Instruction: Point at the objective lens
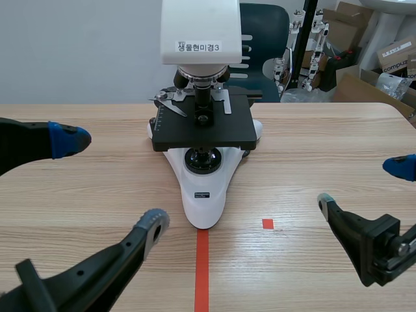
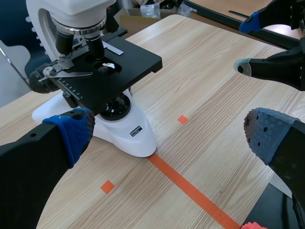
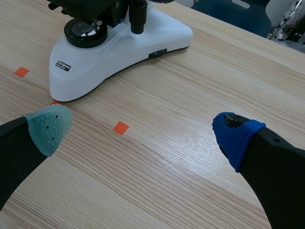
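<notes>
A white microscope (image 1: 203, 175) with a black stage (image 1: 201, 127) stands at the table's middle. Its objective lens (image 1: 202, 97) hangs from the turret over the stage, also seen in the left wrist view as the objective lens (image 2: 96, 49). My left gripper (image 1: 112, 182) is open at the near left, well short of the microscope; its fingers (image 2: 71, 133) are to the left of the base (image 2: 128, 136). My right gripper (image 1: 364, 185) is open at the near right, with the base (image 3: 109, 47) ahead of it to one side. Nothing is between either pair of fingers.
A dark chair (image 1: 263, 39) and cardboard boxes (image 1: 383, 65) stand beyond the table's far edge. An orange-red tape line (image 1: 202, 270) and a small square (image 1: 268, 223) mark the wooden table (image 1: 312, 149) in front of the microscope.
</notes>
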